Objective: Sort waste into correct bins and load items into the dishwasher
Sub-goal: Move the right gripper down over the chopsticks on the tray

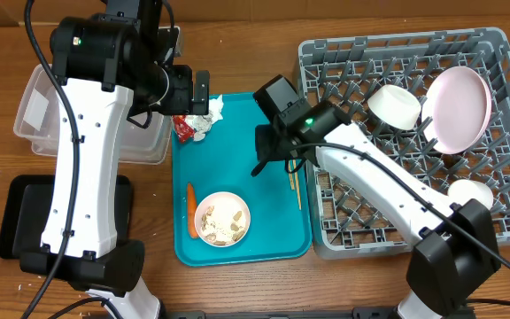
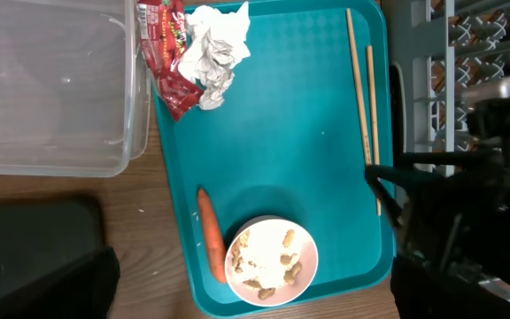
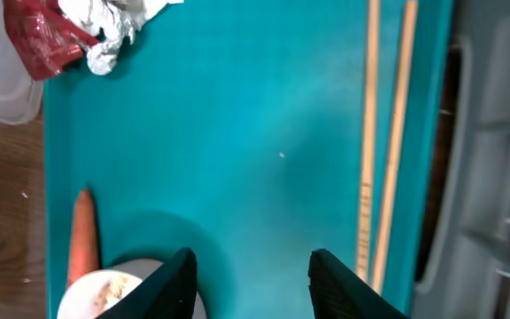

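Note:
On the teal tray (image 1: 237,159) lie a red wrapper (image 1: 182,129) and crumpled white paper (image 1: 204,120) at the far left corner. A carrot piece (image 1: 190,211) rests beside a small white bowl (image 1: 222,219) of beige food scraps. Two chopsticks (image 3: 370,133) run along the tray's right edge. My right gripper (image 3: 252,257) hovers open over bare tray between the bowl and the chopsticks, holding nothing. My left gripper (image 1: 200,91) stands wide open high above the table. The grey dish rack (image 1: 503,221) holds a pinkish plate (image 1: 459,106), a white bowl (image 1: 395,105) and a cup (image 1: 470,193).
A clear plastic tub (image 1: 38,115) stands left of the tray, behind the left arm. A black tray (image 1: 16,213) lies at the near left on the wooden table. The rack's wall rises right beside the chopsticks.

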{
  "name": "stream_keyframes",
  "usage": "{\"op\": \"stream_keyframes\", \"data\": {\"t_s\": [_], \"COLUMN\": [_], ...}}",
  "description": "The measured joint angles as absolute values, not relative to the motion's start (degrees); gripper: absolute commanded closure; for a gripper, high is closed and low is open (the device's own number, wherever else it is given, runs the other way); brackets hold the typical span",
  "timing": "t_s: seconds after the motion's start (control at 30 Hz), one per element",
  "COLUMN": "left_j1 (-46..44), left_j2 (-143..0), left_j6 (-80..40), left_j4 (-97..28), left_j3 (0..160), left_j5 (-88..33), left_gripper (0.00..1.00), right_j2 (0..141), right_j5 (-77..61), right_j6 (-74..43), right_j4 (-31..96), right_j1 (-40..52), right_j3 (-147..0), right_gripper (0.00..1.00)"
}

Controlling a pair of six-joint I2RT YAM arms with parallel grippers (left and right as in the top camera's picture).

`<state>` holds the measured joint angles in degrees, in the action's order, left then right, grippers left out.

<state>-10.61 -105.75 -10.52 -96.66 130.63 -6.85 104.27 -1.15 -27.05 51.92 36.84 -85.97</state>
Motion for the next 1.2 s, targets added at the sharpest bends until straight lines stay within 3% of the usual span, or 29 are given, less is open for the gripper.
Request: {"op": "stream_keyframes", "data": {"t_s": [0.23, 1.2], "left_j1": [-10.6, -10.6], "left_j2": [-105.8, -105.8], "left_j6": [-10.5, -10.5], "left_j4": [-96.6, -96.7], "left_j3": [130.6, 130.6], "left_j5": [-6.9, -8.0], "left_gripper": [0.0, 0.0], "right_j2": [110.6, 120.4], "right_j5": [2.5, -5.8], "right_j6": [-27.3, -35.0], "right_j4": [45.3, 42.4], "right_j1": [34.8, 30.2], "right_j3": [-84.0, -84.4], "right_gripper": [0.56, 0.6]}}
